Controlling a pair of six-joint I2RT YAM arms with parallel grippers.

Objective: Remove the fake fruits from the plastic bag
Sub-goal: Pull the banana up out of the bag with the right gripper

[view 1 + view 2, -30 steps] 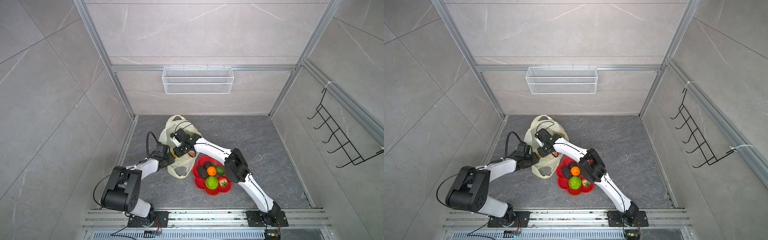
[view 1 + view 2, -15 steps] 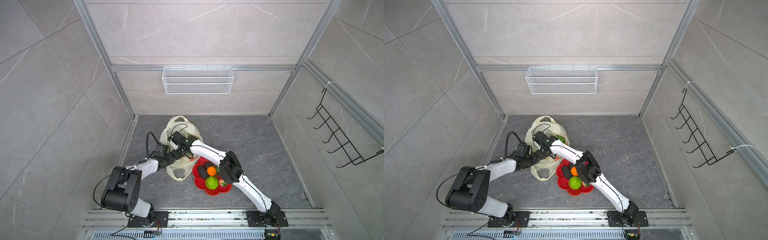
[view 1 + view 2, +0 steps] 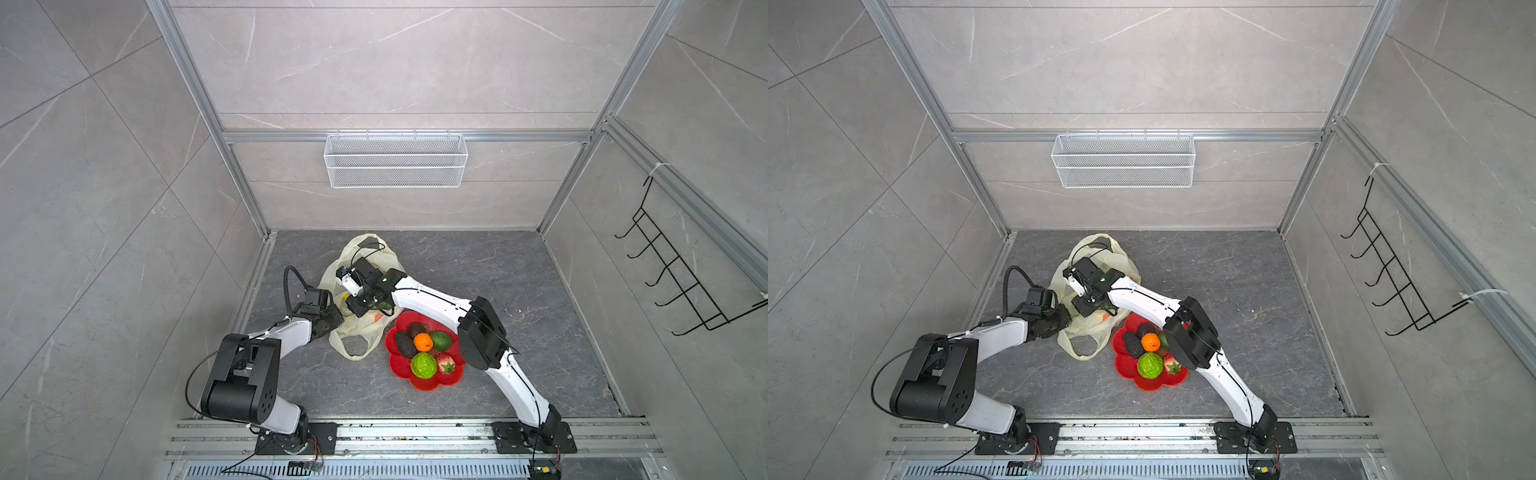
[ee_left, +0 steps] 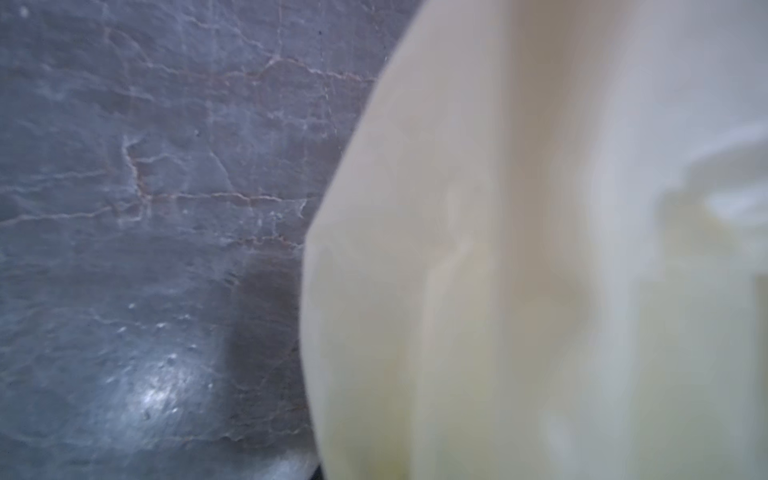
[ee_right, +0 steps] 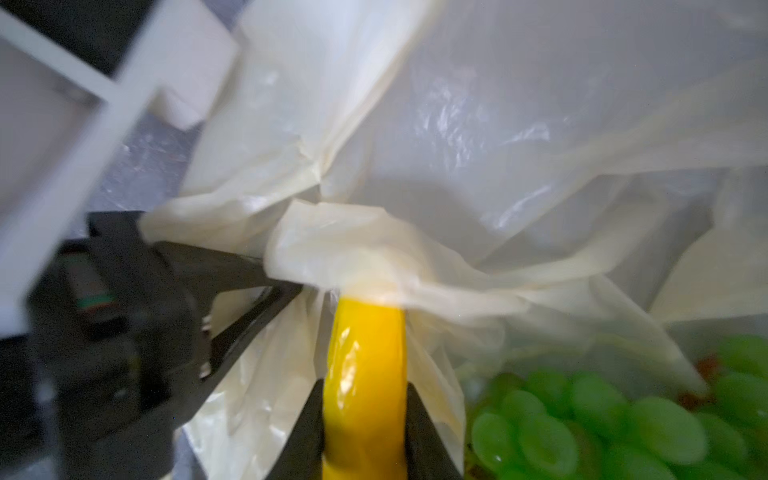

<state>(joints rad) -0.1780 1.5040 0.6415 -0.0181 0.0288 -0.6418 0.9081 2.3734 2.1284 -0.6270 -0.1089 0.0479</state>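
Both sets of jaws have closed down since a second ago, arms barely shifted: left gripper (image 5: 297,287) pinches the plastic bag (image 3: 353,328) at its rim to hold the mouth open, while right gripper (image 5: 363,390) reaches inside and clamps the yellow banana (image 5: 365,353) near one end, grape bunch (image 5: 623,424) loose beside it. Banana's far end sits under a fold of film, so a straight pull back likely snags unless it lifts first. Red plate (image 3: 432,385) lies just beside the bag, already crowded with fake fruits (image 3: 424,365); open worktop (image 3: 540,291) to its right gives swing-out room.
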